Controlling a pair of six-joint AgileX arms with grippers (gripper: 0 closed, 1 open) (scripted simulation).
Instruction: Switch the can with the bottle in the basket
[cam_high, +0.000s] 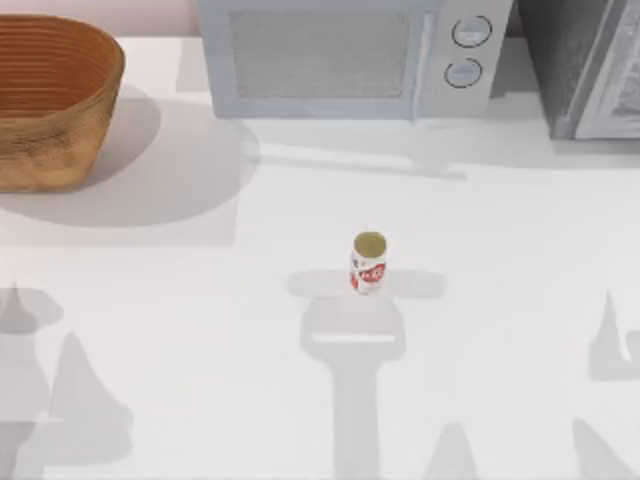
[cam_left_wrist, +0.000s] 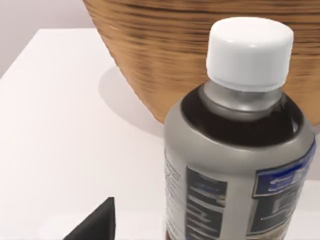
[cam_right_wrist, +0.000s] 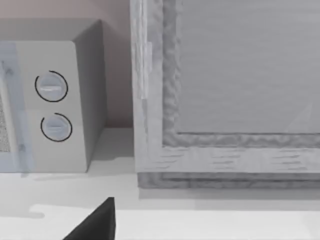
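The small white cylindrical can (cam_high: 369, 263) with red label and dull gold top stands upright at the centre of the white tabletop (cam_high: 200, 350), well apart from the large orange-brown ribbed wicker basket (cam_high: 50, 100) at the upper left. A pale grey microwave (cam_high: 350, 55) with two round dials sits at the upper middle. In the left wrist view a grey plastic bottle (cam_left_wrist: 237, 150) with white cap and dark liquid stands just before the basket; whether either hand is spread, I cannot tell.

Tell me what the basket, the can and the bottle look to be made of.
Basket: woven wicker, matte orange-brown, ribbed sides. Can: likely metal, white printed label with red, dull gold-olive top. Bottle: probably plastic, glossy grey wrap over dark contents, smooth white cap.
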